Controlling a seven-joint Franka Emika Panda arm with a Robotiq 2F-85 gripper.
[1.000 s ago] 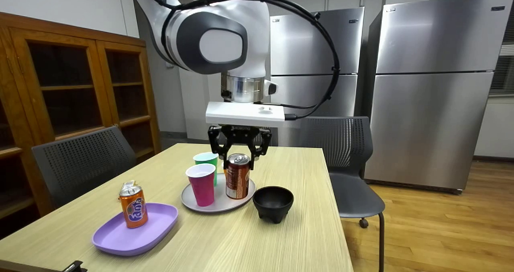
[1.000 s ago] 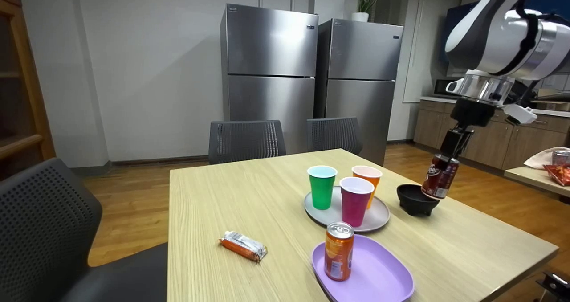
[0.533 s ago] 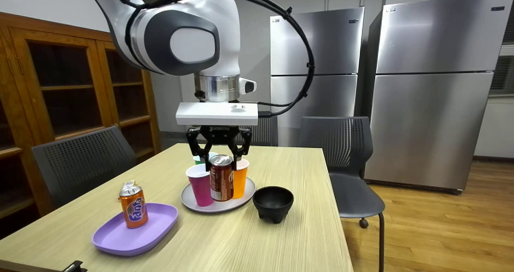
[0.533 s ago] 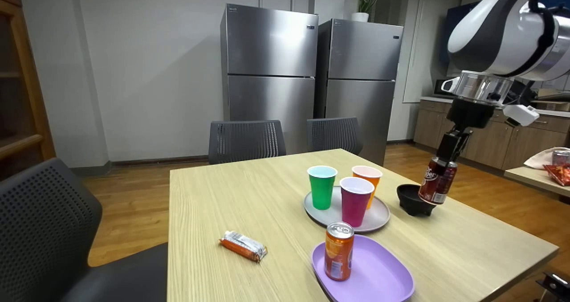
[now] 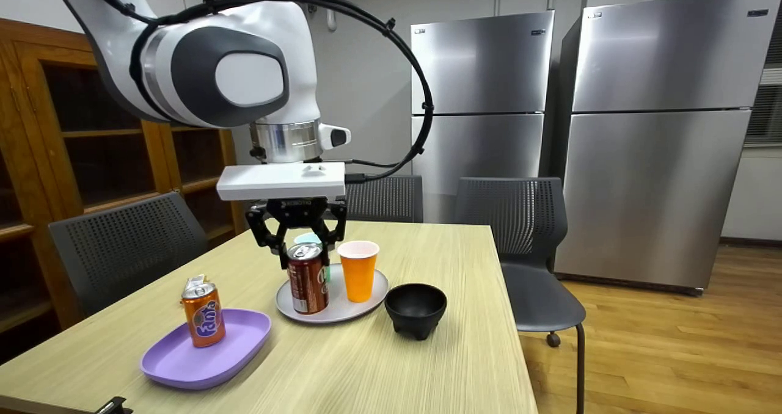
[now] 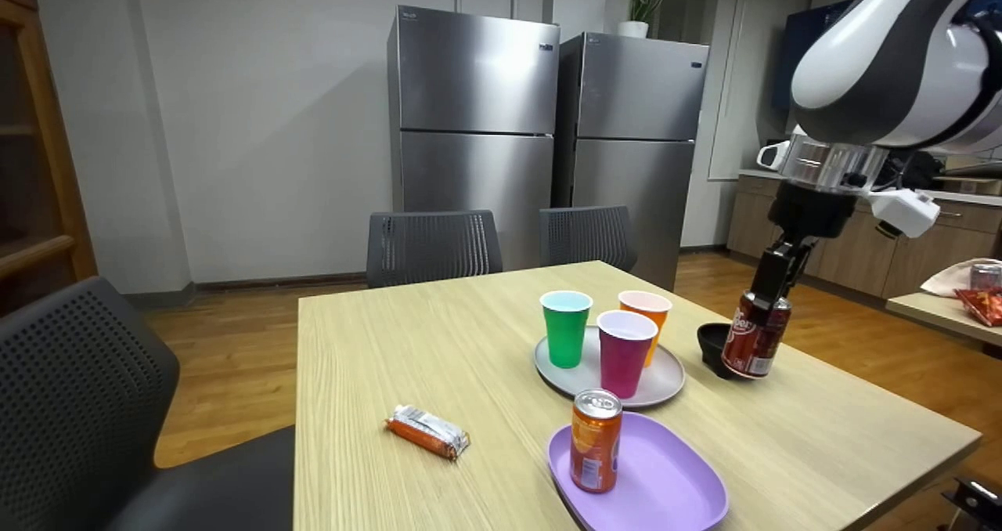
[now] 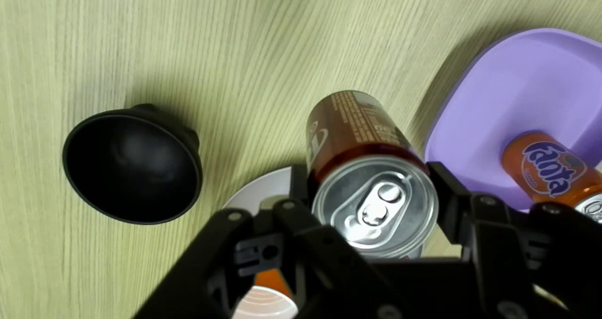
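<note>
Dark-red can [image 5: 308,284] shifted nearer purple tray [image 5: 245,336], clamped in gripper [image 5: 305,260].

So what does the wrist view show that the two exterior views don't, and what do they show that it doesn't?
Only the wrist view: a close look from above into the black bowl; no clear extra object.
Only the exterior views: refrigerators, dark chairs, the green cup and a wrapped snack bar.
All views share: the gripper closed on the dark red can, the orange Fanta can on the purple tray, the orange cup, the gray plate and the black bowl.
</note>
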